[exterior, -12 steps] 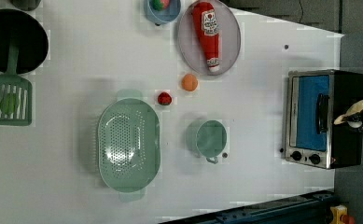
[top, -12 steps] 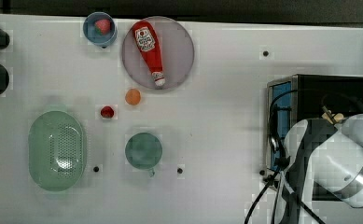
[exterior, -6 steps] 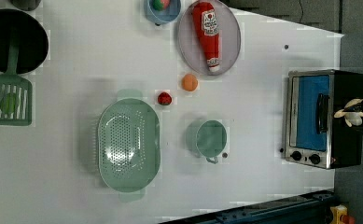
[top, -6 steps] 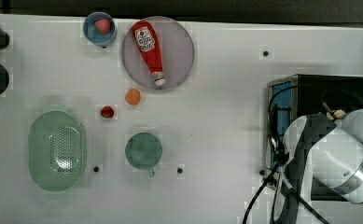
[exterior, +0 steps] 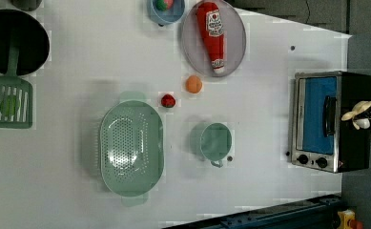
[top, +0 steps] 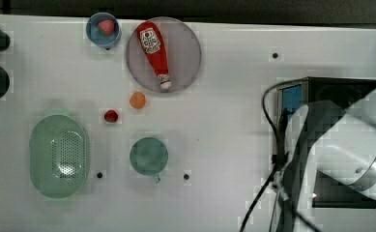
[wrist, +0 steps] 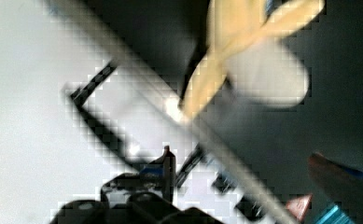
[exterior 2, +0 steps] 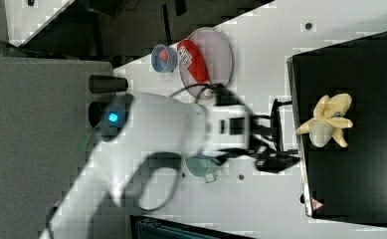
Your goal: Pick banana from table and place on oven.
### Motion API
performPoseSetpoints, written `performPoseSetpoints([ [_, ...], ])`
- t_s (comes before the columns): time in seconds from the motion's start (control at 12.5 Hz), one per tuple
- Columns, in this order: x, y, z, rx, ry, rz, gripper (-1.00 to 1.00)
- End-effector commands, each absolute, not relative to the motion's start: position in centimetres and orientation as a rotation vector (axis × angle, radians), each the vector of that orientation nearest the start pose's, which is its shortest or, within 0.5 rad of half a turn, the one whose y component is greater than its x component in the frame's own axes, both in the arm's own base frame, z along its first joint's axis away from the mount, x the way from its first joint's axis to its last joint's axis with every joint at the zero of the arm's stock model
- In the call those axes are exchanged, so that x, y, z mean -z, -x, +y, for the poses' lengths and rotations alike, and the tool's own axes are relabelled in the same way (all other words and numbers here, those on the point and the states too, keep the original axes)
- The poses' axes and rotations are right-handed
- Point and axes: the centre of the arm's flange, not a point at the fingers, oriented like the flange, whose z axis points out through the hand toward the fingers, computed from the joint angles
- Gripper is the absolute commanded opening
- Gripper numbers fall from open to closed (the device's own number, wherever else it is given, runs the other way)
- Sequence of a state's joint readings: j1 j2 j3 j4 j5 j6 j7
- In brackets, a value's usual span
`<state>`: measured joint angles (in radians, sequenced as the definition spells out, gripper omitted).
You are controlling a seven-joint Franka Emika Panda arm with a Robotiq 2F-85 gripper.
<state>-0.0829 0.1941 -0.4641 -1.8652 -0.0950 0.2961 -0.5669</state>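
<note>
- Top view: The big white robot arm [top: 340, 145] hangs over the oven [top: 340, 89] at the top view's right and hides most of it. The white table [top: 224, 121] spreads out to the top view's left. A ketchup bottle [top: 154, 50] lies on a round plate [top: 185, 53] there, well apart from the oven.
- Left view: The oven [exterior: 316, 119] stands at the left view's right, with its blue glass door facing the table [exterior: 259, 191]. The banana [exterior: 359, 113] lies on the oven's black top. An orange fruit [exterior: 193, 84] sits on the table, well apart from the banana.
- Right view: The banana [exterior 2: 328, 122] lies on the black top of the oven [exterior 2: 360, 189] with its peel flaps spread out like a star. The hand [exterior 2: 291, 130] is at the oven's edge, to the right view's left of the banana. Its two fingers are spread wide apart. It holds nothing and does not touch the banana.
- Wrist view: The banana [wrist: 244, 56] lies on the dark oven top [wrist: 347, 116], apart from the hand. Two fingers stick into the picture, and they are not touching the banana. The white table [wrist: 25, 116] shows beside the oven's edge.
</note>
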Motion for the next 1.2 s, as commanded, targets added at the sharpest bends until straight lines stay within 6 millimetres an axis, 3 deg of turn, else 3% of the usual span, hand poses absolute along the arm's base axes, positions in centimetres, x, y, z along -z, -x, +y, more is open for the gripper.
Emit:
performPoseSetpoints([
  [0.08,-52.0,-54.1,-17.9,-0.129,3.08,0.854,1.0],
  [0.32,-58.6,-55.2,-7.2,0.085,2.979,1.081,1.0],
  [0.48,-60.3,-54.4,-1.7,0.118,2.914,1.202,1.0],
  [0.56,-60.8,-53.9,-0.1,0.12,2.898,1.236,1.0],
  [0.8,-61.0,-52.2,0.6,0.011,2.924,1.252,1.0],
  [1.2,-60.5,-52.4,0.6,-0.004,2.929,1.254,1.0],
])
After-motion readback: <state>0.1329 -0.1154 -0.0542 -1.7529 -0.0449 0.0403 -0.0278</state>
